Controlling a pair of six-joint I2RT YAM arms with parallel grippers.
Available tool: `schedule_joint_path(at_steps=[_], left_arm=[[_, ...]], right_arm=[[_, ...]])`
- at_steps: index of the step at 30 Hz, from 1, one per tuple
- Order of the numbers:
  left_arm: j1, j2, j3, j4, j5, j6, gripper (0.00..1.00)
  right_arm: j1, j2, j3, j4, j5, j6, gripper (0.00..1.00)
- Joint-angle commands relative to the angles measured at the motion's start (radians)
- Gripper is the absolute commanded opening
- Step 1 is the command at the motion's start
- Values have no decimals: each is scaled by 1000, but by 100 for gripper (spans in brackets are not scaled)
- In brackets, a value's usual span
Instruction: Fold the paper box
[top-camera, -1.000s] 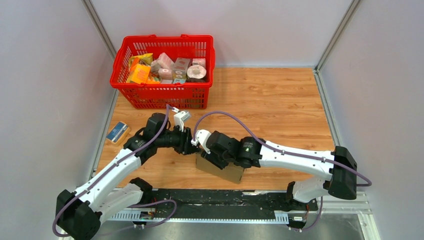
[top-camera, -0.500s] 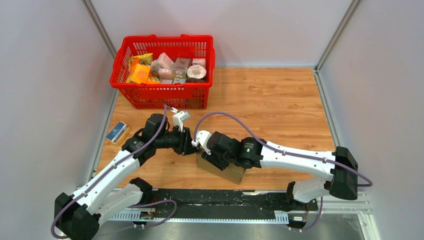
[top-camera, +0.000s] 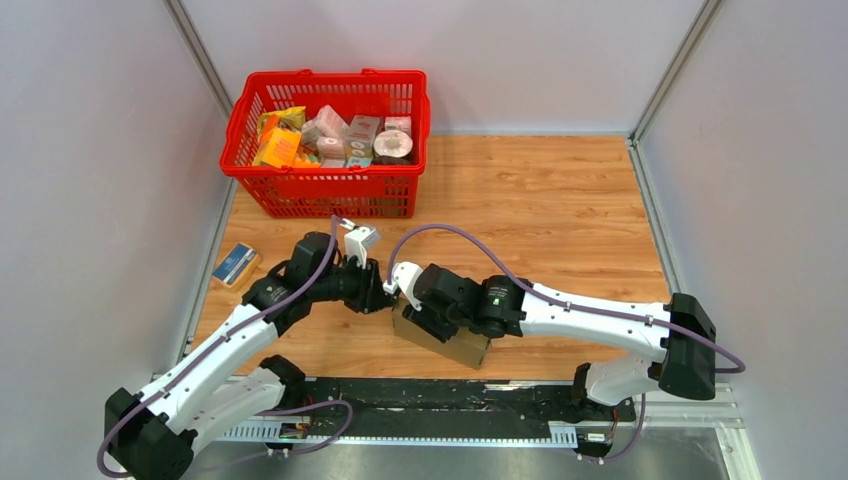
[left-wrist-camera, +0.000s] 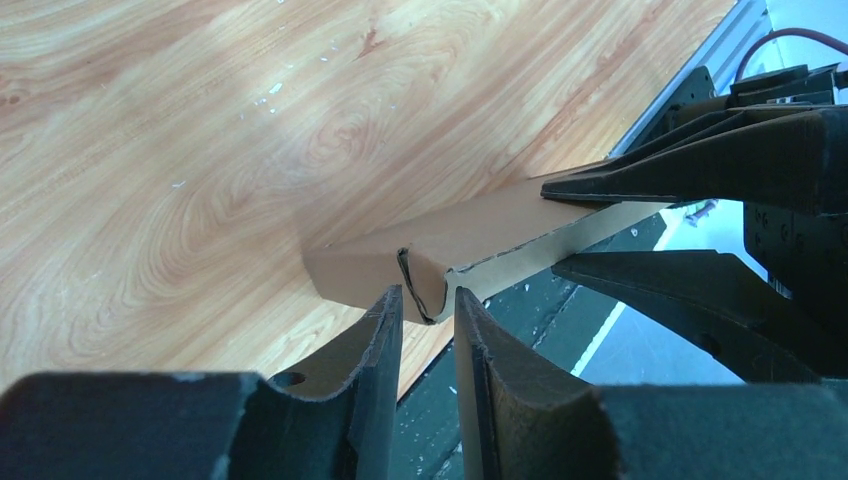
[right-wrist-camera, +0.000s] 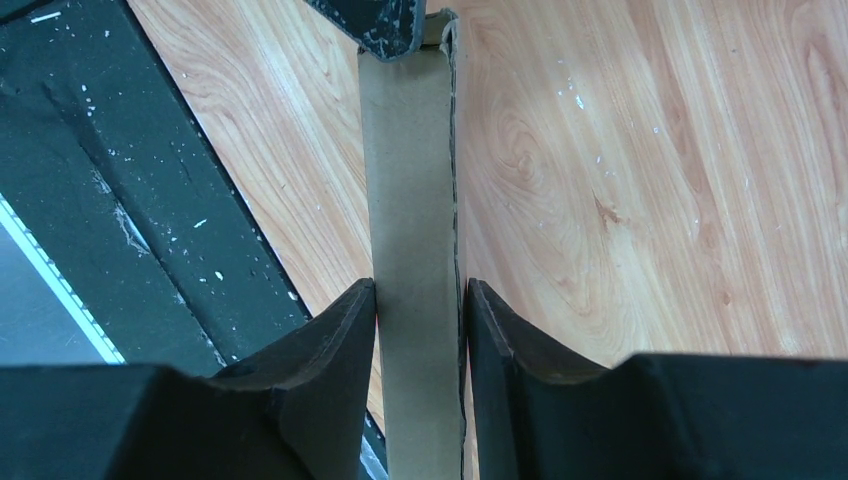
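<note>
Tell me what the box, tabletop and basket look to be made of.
The box: brown cardboard, matte, unprinted; its thick raw cut edge suggests corrugated board.
The tabletop: wood-grain surface with a slight sheen, likely laminate rather than solid wood.
The basket: red plastic, judging by its moulded grid walls.

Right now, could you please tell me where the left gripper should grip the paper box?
On the paper box, grip the thin folded edge at its free end, coming end-on so the left gripper has its jaws astride it; the right gripper clamps the box around its middle.
</note>
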Motion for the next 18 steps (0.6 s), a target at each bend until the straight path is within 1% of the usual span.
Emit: schedule_joint_path(at_steps=[1,6,7,8,10,11,12,13,14,15,16,17,18], left_arm=[[-29,17,15,22,-6,17,32],[-55,30,18,33,-32,15,23],[-58,33,21,25,-35,15,16],[-65,32,24,22,-49,18,13],[-71,29,19,19,-58,20,6],[-72,27,18,18,-66,21,5],[-75,27,18,15,-70,21,5],[-75,27,19,6,-74,21,5],[-77,29,21,1,-78,23,5],[-78,30,22,-2,-80,24,5],[-80,30,18,-4,-80,24,5],[-81,27,16,-2,-80,23,5],[-83,27,13,-1,-81,21,5]], right_arm=[[8,-24,0,39,-17,19,41],[8,-21,0,39,-13,28,41],[8,-21,0,39,-9,37,41],[7,-27,-1,39,-5,45,42],[7,-39,-7,39,6,65,45],[7,-54,-7,41,14,97,48],[8,-62,-4,16,17,117,56],[7,-71,22,-8,24,151,59],[7,-93,37,-36,41,218,64],[2,-108,51,-109,49,272,73],[-19,-122,86,-158,50,322,77],[-30,-155,98,-203,53,428,80],[-44,-179,103,-285,61,477,84]])
